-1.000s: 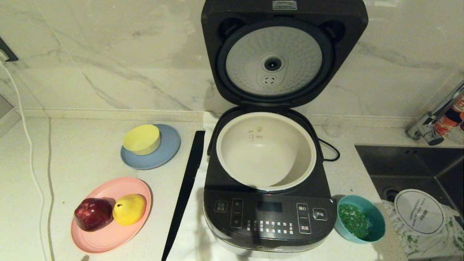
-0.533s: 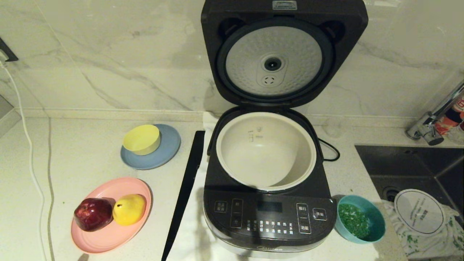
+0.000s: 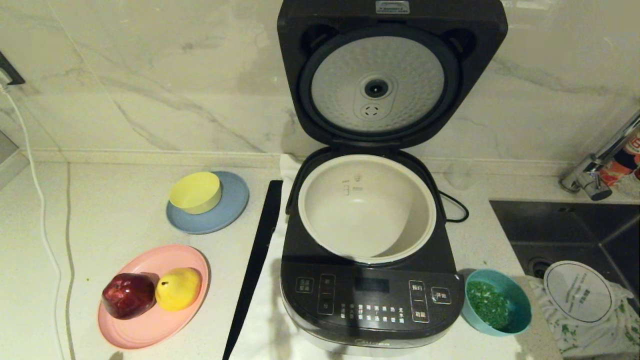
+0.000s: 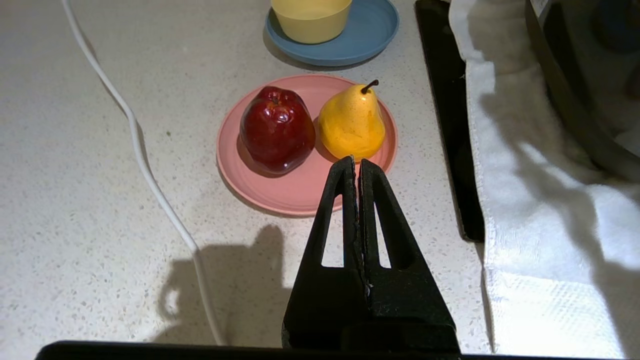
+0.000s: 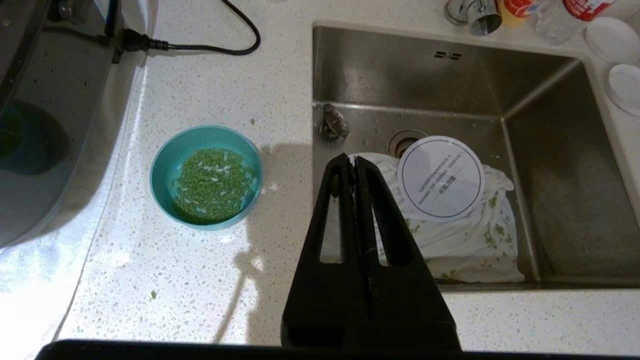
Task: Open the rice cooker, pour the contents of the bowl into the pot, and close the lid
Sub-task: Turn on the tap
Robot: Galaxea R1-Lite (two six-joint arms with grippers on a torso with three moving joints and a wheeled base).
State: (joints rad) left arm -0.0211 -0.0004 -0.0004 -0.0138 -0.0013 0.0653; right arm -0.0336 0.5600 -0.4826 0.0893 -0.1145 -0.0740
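Overhead first: one rice cooker (image 3: 370, 240) at centre, lid (image 3: 392, 75) standing upright at the far side, one white pot (image 3: 367, 207) seated inside and bare. One teal bowl (image 3: 497, 301) just right of the cooker's near corner, on the counter, holding the green contents (image 3: 487, 302). Neither arm visible. Risk, as judged: bowl close to the sink (image 3: 565, 225) edge, so a clumsy rim grab could tip it or scatter bits; pouring past the pot rim onto the button panel also possible.

Left wrist: left gripper (image 4: 357, 162) pressed closed on nothing, hovering above the counter near one pink plate (image 4: 300, 192) with one red apple (image 4: 277, 130) and one yellow pear (image 4: 352, 125). Farther off, one yellow bowl (image 4: 310, 12) on one blue plate (image 4: 370, 35).

Right wrist: right gripper (image 5: 352, 160) likewise closed and empty, just right of the bowl, above the sink edge. Must spread before any grasp, else a shove
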